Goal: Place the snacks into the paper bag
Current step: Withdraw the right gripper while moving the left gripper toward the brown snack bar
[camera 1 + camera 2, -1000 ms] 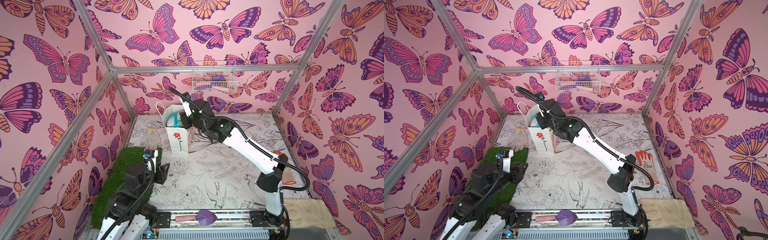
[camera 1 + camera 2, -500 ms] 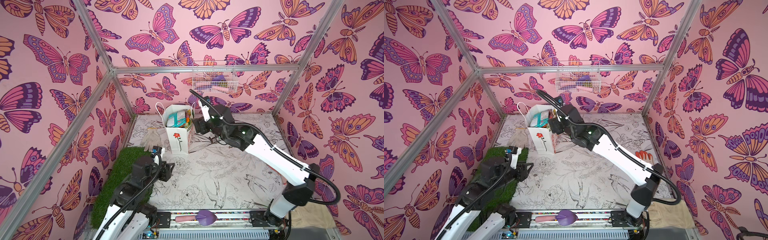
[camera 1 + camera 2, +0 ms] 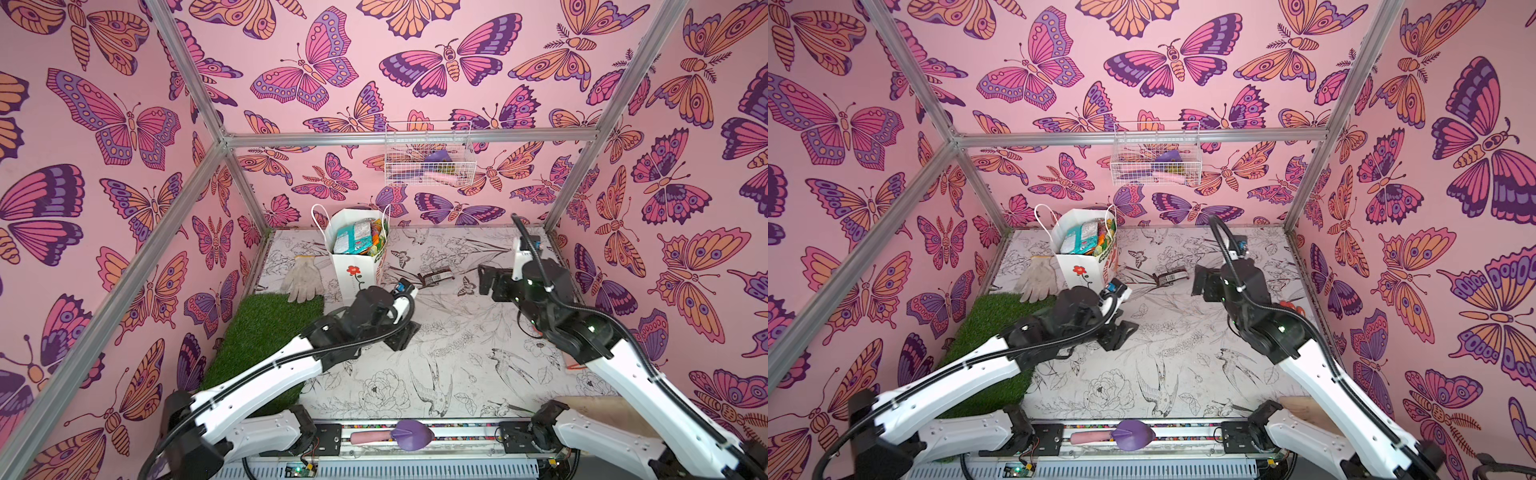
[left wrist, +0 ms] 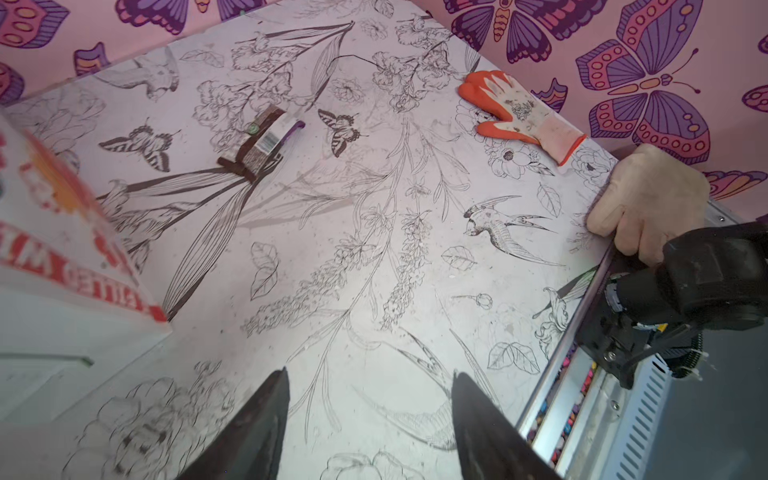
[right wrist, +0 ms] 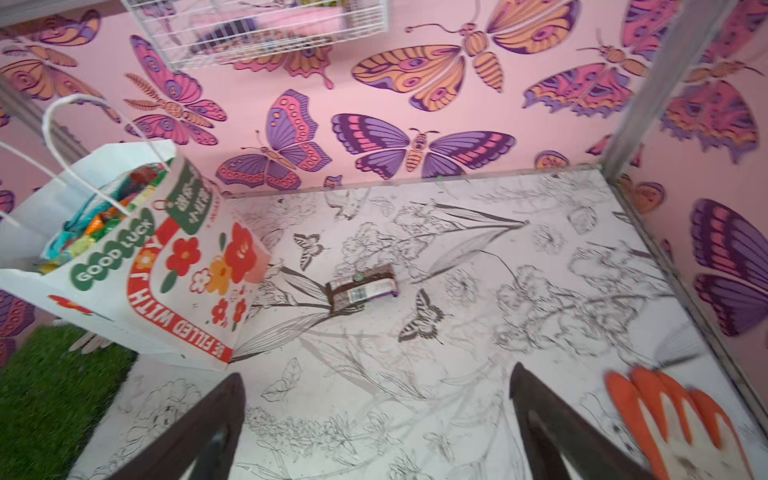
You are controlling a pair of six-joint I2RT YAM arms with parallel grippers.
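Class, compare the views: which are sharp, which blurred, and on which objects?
Both top views: sharp, evenly lit. Left wrist view: tall white paper gift bag smeared, dark brown snack bar crisp. Right wrist view: orange-and-white glove and white wire basket blurred.

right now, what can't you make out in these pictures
Bottom of the paper bag, under the top snacks: hidden by its walls, both top views.
Contents of the wire basket: too small, top views.
Rest of the orange glove: cut off by right wrist view's edge.
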